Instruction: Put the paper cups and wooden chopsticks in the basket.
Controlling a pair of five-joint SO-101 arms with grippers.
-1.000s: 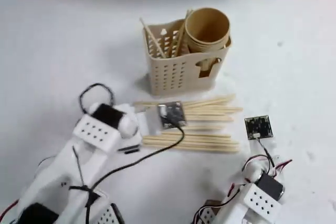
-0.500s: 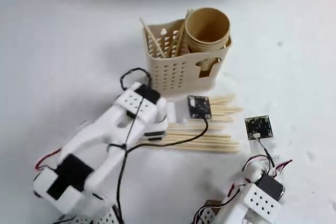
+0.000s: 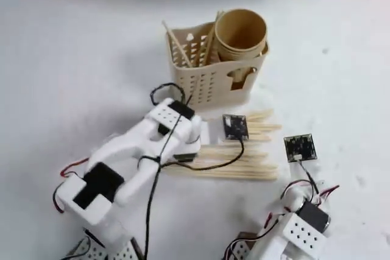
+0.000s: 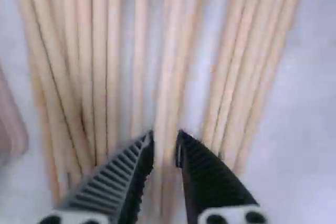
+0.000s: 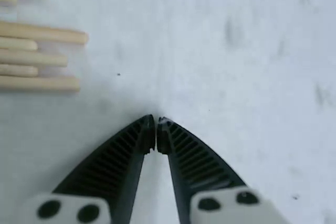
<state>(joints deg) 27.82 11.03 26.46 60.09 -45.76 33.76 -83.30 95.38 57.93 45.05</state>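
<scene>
High view, read left to right. The left arm [image 3: 140,150] lies across the white table [image 3: 73,59] from 7 o'clock, its head directly over the near end of the loose wooden chopsticks [image 3: 244,165]; this steep stance suits a pick from above, since the sticks lie flat and offer only their upper sides. In the left wrist view the left gripper [image 4: 165,140] points down on the pile [image 4: 105,51], jaws parted by a narrow gap with two sticks side by side in it; the slim opening is judged to isolate this pair from its close neighbours, and no clamping is evident. The basket [image 3: 207,83] stands at 12 o'clock of the pile, just beyond it, so that a lifted stick needs only a short carry. The stacked paper cups [image 3: 241,31] sit upright in its 3 o'clock compartment; a few sticks [image 3: 177,44] lean in the 9 o'clock side; hence the cup part appears done and the pile is the outstanding work. The right arm [image 3: 301,226] rests at 5 o'clock of the pile; the right gripper [image 5: 156,123] is closed and empty, tips meeting above bare table, with the stick ends [image 5: 42,59] nearby, apparently parked clear of the working arm.
</scene>
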